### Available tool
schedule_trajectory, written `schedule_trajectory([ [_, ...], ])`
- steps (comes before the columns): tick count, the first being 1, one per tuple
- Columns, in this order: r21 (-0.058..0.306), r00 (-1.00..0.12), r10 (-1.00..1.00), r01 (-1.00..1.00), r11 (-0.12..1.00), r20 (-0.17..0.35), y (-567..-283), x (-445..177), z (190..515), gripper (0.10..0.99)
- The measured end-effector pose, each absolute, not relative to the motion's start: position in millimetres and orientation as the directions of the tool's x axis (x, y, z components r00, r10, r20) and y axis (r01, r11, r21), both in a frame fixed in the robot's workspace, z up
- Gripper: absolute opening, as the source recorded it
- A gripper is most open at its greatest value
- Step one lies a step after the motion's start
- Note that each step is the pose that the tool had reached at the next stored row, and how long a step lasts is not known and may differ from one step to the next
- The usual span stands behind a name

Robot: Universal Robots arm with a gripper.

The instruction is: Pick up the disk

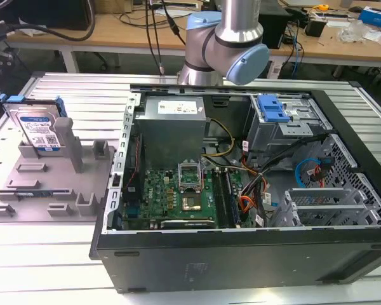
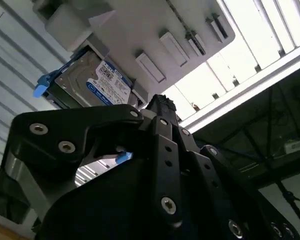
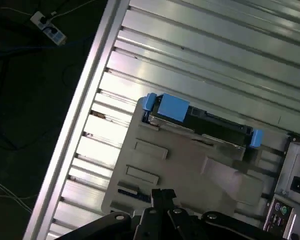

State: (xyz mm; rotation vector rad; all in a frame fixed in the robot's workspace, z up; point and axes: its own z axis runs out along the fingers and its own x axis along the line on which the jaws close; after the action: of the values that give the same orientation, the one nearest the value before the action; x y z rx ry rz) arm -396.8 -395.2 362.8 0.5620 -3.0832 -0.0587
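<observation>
Standing on its edge in the grey fixture (image 1: 57,190), the disk (image 1: 38,132) sits at the upper left of the exterior view, with its label facing the camera and blue rails down its sides. The fixture lies on the slatted metal table (image 1: 44,267), just beside the open computer case (image 1: 241,267), which takes up the middle and right of that view. The arm (image 1: 225,38) rises behind the case at the top centre of the frame.

Now the claw. In the first wrist view the gripper (image 3: 163,194) points down toward the fixture, its two black fingertips pressed together with nothing between them. The disk (image 3: 200,124) is well apart from the tips there, seen edge-on with a blue tab at each end. In the second wrist view the gripper (image 2: 160,102) aims at the fixture, and the disk (image 2: 102,80) shows its label beyond the tip, not touching it.
</observation>
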Motion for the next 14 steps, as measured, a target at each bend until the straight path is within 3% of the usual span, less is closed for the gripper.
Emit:
schedule_trajectory([
  [3,0.038,-0.905,-0.425,-0.425,0.904,0.0,-395.2,-396.8,362.3,0.294],
  [4,0.038,-0.897,-0.442,-0.441,0.896,0.0,-395.2,-396.8,362.1,0.294],
  [6,0.038,-0.873,-0.488,-0.488,0.872,0.0,-395.2,-396.8,361.6,0.416],
  [7,0.038,-0.865,-0.502,-0.502,0.864,0.0,-395.2,-396.8,361.5,0.416],
  [8,0.038,-0.838,-0.545,-0.545,0.838,0.0,-395.2,-396.8,360.9,0.482],
  [14,0.038,-0.748,-0.664,-0.664,0.747,0.0,-395.3,-396.7,359.3,0.482],
])
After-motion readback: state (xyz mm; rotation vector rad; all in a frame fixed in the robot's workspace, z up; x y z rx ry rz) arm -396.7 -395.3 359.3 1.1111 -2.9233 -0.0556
